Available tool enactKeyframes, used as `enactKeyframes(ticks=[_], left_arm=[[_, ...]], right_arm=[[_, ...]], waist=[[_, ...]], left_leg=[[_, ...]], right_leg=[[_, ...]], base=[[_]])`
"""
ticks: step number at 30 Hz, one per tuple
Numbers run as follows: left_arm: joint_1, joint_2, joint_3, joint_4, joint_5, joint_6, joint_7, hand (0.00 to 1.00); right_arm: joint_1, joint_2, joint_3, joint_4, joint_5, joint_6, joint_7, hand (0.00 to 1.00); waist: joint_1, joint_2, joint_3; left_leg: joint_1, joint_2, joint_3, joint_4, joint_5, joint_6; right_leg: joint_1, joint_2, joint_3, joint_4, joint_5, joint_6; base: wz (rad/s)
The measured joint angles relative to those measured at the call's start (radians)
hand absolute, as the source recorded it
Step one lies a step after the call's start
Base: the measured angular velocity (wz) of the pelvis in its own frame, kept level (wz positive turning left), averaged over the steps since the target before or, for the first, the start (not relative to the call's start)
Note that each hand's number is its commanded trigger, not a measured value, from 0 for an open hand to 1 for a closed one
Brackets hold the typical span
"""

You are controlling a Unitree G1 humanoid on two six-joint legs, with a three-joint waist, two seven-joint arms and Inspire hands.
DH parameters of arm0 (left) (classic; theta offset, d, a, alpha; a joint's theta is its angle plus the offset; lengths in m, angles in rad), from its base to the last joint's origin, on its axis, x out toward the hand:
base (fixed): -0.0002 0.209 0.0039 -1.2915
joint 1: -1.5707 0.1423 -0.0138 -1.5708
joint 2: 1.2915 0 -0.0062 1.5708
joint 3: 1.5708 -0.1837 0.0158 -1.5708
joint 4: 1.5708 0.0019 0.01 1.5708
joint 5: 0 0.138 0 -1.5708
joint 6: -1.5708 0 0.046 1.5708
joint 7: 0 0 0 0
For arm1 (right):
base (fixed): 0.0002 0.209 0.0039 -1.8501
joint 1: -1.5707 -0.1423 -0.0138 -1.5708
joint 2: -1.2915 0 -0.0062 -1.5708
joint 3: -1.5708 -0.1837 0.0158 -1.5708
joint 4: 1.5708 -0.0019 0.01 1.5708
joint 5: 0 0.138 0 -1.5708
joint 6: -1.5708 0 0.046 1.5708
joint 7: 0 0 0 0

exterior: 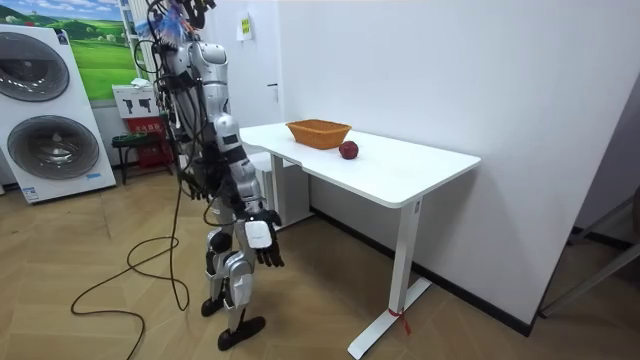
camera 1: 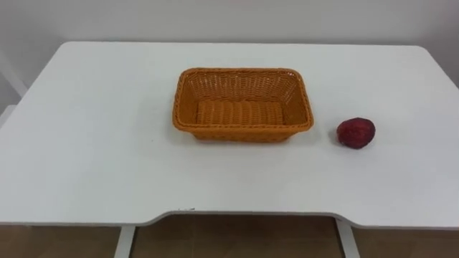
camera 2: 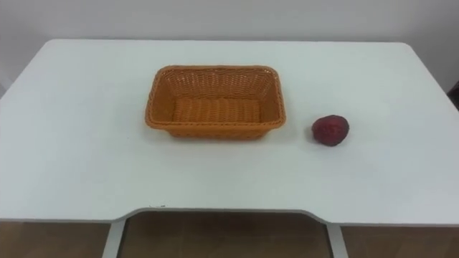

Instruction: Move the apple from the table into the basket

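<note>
The apple lies on the white table, to the right of the wicker basket and not touching it. My right hand hangs beside my thigh; it is fully open.

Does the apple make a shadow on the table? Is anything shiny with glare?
Left eye view: the apple has just a small soft shadow right under it on the table, and the basket a faint one along its front; no glare spots on the white top. Room view: the table looks evenly lit too.
</note>
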State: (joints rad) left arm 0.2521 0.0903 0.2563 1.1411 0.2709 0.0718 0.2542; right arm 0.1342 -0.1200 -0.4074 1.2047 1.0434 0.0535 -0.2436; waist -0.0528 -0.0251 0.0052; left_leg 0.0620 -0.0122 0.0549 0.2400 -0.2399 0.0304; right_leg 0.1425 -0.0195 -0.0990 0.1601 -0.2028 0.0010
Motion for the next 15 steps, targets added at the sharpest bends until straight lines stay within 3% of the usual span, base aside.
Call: enactKeyframes(ticks=[2, 7, 15], left_arm=[[0.006, 0.002, 0.016, 0.0, -0.006, -0.01, 0.006, 0.0], [0.029, 0.008, 0.025, -0.022, -0.002, -0.029, 0.006, 0.0], [0.039, 0.017, 0.026, -0.043, 0.002, -0.051, 0.004, 0.0]], right_arm=[[-0.002, -0.002, -0.108, -0.076, 0.14, -0.026, -0.073, 0.0], [-0.003, -0.004, -0.216, -0.269, 0.173, -0.096, -0.225, 0.0], [-0.037, -0.012, -0.263, -0.705, -0.051, -0.206, -0.586, 0.0]], waist=[[-0.021, 0.002, -0.0007], [-0.029, 0.002, -0.0053], [-0.031, -0.005, -0.0063]], left_leg=[[-0.002, -0.001, 0.0, 0.0, -0.002, 0.001], [0.005, -0.001, 0.016, -0.003, -0.002, 0.002], [-0.023, -0.003, 0.021, -0.002, 0.002, 0.005]], right_leg=[[-0.001, 0.0, 0.008, 0.001, -0.001, 0.002], [-0.005, 0.0, 0.027, 0.011, -0.003, 0.004], [-0.044, -0.003, 0.025, 0.028, -0.008, 0.007]], base=[[0.0], [-0.1], [-0.01]])
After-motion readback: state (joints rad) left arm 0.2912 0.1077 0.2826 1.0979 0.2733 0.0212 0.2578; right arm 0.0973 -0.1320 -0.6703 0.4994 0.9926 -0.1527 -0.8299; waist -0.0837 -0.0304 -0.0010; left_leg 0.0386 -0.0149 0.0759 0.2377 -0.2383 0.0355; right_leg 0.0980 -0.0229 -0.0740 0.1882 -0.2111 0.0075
